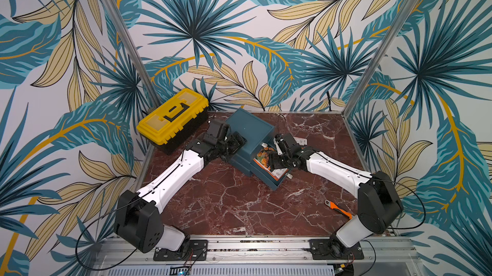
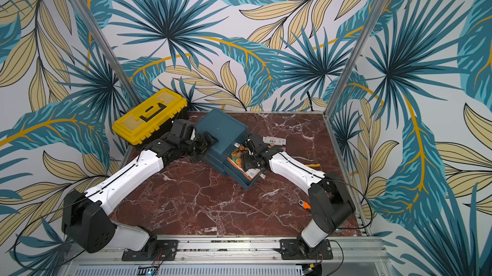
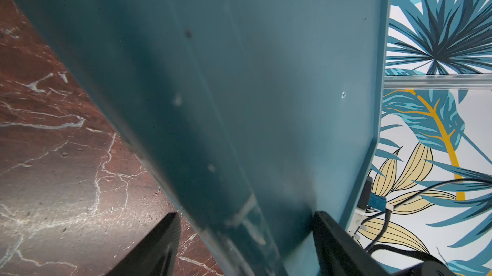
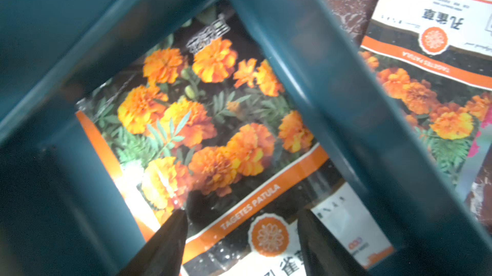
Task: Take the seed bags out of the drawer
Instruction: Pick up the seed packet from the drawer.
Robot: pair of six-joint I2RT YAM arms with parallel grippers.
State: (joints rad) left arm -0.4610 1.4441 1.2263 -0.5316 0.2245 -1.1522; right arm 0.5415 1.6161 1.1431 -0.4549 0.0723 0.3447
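A teal drawer cabinet stands mid-table with its bottom drawer pulled out. A seed bag with orange flowers lies face up inside it. My right gripper hangs open just over that bag's printed end, holding nothing. Another seed bag lies on the table beside the drawer. My left gripper is open, its fingers straddling the cabinet's upper left edge.
A yellow toolbox sits at the back left, close behind the left arm. An orange-handled tool lies near the right arm's base. A small yellow-handled item shows behind the right forearm. Aluminium posts and walls enclose the marble table.
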